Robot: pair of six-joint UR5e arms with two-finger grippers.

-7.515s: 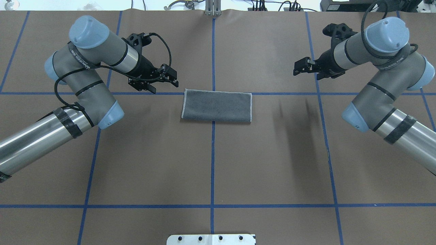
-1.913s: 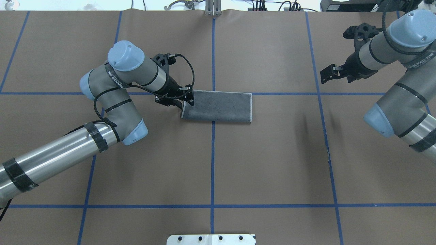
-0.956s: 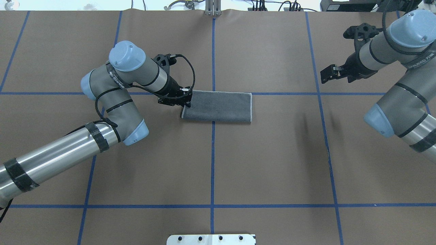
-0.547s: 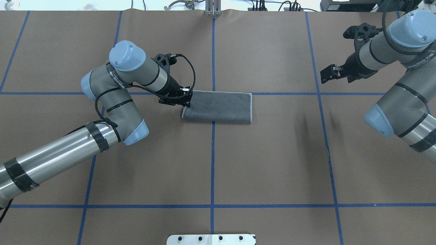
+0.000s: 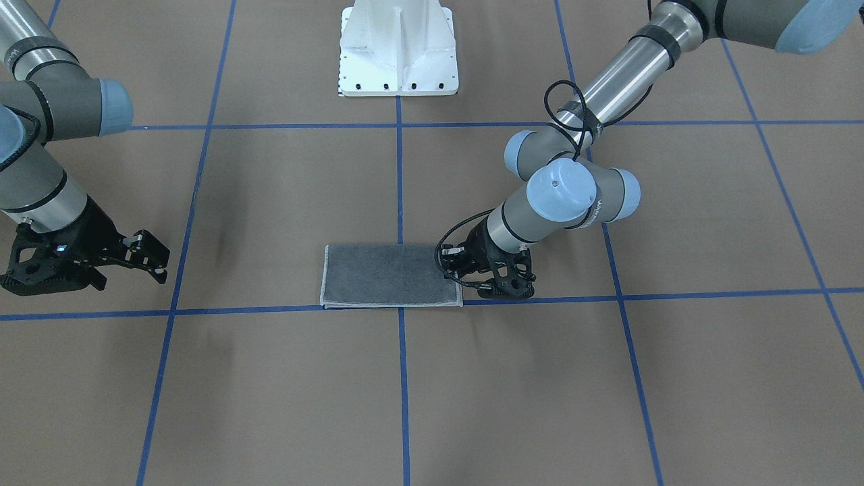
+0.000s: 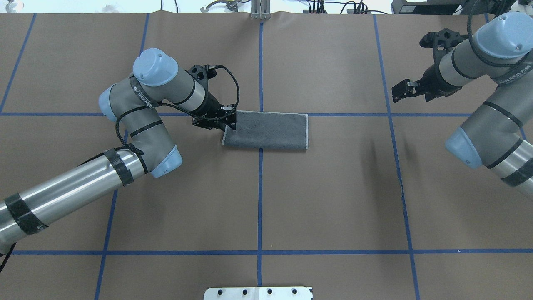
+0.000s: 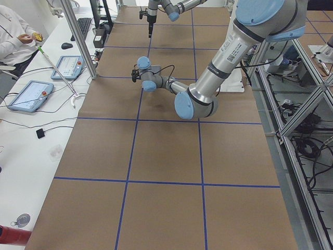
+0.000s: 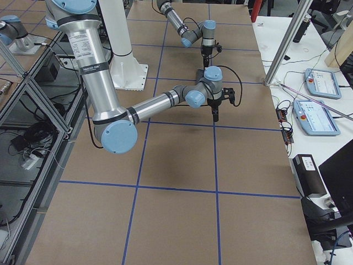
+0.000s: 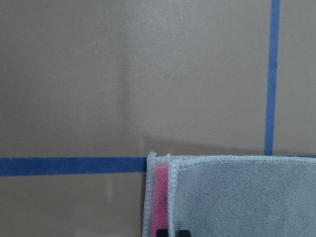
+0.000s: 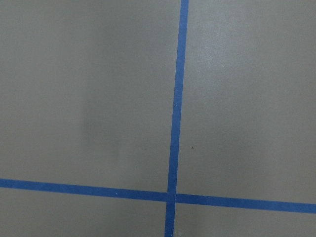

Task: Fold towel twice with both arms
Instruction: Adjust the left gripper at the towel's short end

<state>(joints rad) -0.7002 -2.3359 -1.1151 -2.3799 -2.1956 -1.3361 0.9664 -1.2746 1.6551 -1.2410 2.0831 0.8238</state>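
Seen from overhead, your left hand (image 6: 230, 126) is, fingers narrow but opening, by the top layer at the 9 o'clock end of the towel (image 6: 266, 130), which lies folded once, grey side up, at mid-worktop (image 6: 333, 200); your right hand (image 6: 398, 92) hangs wide open, well apart at the towel's 2 o'clock.

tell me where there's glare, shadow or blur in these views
Overhead exterior: even, soft light; glare on the silver tube of the left arm, faint smeared shadows on the table right of the towel. Left wrist view: towel's stitched edge crisp. Right wrist view: slightly soft, dim shadow band left of the blue tape.
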